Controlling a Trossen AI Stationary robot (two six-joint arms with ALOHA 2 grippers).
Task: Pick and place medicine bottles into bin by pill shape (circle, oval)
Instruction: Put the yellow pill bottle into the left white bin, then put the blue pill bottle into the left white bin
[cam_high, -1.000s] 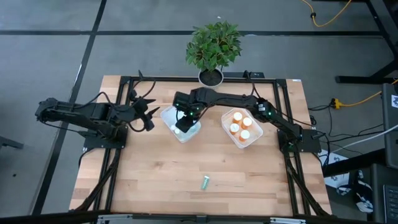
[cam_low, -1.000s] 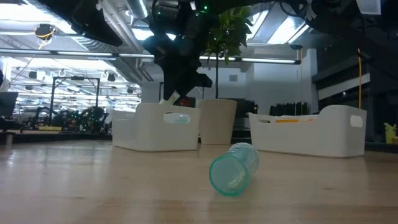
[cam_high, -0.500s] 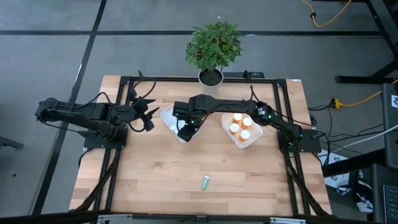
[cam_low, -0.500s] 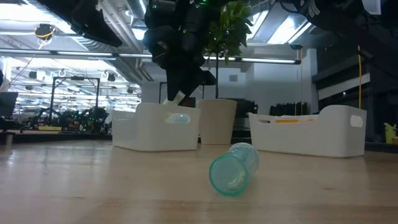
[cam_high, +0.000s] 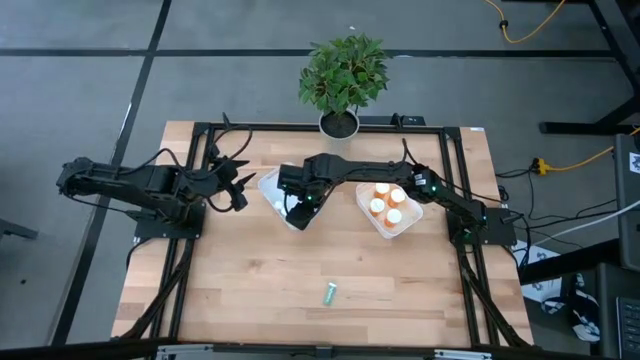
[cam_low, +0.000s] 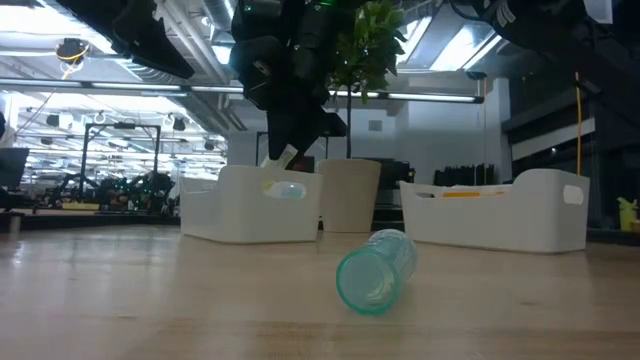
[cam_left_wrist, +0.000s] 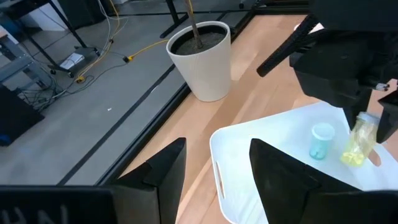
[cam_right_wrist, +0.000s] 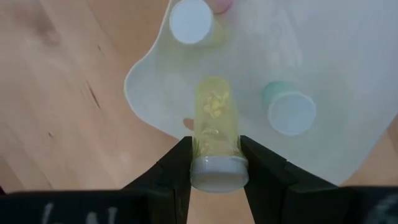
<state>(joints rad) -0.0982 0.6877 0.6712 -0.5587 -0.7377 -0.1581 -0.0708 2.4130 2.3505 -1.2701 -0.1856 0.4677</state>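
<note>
My right gripper (cam_right_wrist: 216, 163) is shut on a yellow-green bottle (cam_right_wrist: 216, 118) with a white cap, over the left white bin (cam_high: 268, 184); the bottle also shows in the low view (cam_low: 283, 158) and the left wrist view (cam_left_wrist: 358, 142). In that bin stand a pale teal bottle (cam_right_wrist: 288, 112) and another white-capped bottle (cam_right_wrist: 191, 21). A pale teal bottle (cam_high: 329, 292) lies on its side on the table, also in the low view (cam_low: 377, 272). My left gripper (cam_left_wrist: 212, 163) is open and empty, left of the bin. My right gripper pinches the yellow-green bottle at its white cap end (cam_right_wrist: 216, 173) between its two fingers (cam_right_wrist: 179, 163). The fingers come from above, pointing down. The bottle hangs below them, slightly tilted, its body (cam_left_wrist: 353, 152) clear above the bin's floor.
The right white bin (cam_high: 362, 198) holds several orange bottles (cam_high: 388, 207). A potted plant (cam_high: 343, 78) stands at the table's far edge behind the bins. Bare wood lies around the fallen teal bottle toward the near edge.
My right gripper has gone a little toward the table's near edge over the left bin, carrying the yellow-green bottle, which stays hanging below the fingers.
</note>
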